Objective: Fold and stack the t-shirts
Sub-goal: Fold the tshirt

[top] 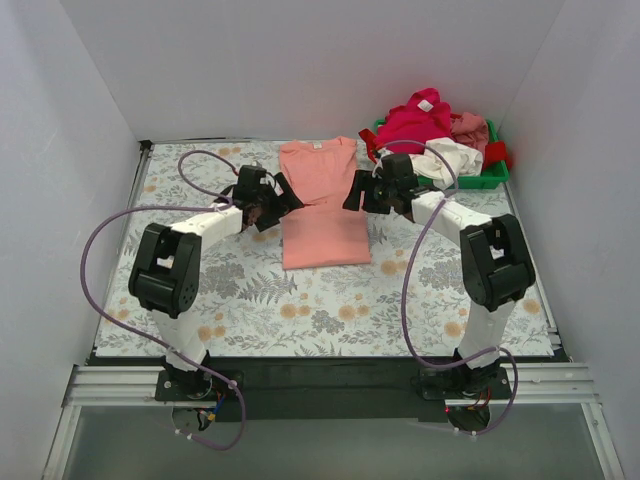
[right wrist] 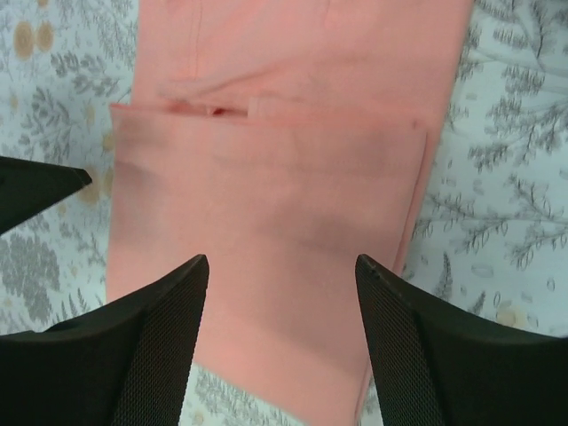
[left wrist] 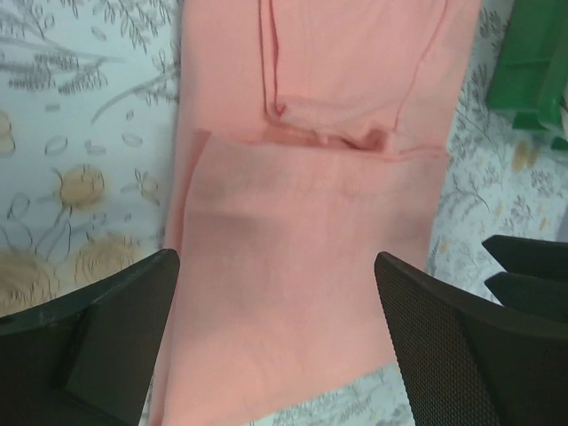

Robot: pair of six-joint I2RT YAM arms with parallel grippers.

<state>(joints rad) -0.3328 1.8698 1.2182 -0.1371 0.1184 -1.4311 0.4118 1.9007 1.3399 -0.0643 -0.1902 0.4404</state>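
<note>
The salmon-pink t-shirt (top: 322, 205) lies flat on the flowered table, folded into a long strip with its lower part doubled over; it also shows in the left wrist view (left wrist: 302, 231) and the right wrist view (right wrist: 284, 204). My left gripper (top: 283, 203) hovers at its left edge, open and empty (left wrist: 277, 266). My right gripper (top: 358, 192) hovers at its right edge, open and empty (right wrist: 282, 266). The other t-shirts lie heaped at the back right: magenta (top: 412, 118), white (top: 452, 157), dusty pink (top: 468, 126) and red (top: 497, 153).
The heap sits in a green plastic tray (top: 494, 178) at the back right corner; its corner shows in the left wrist view (left wrist: 532, 62). White walls enclose the table on three sides. Purple cables loop from both arms.
</note>
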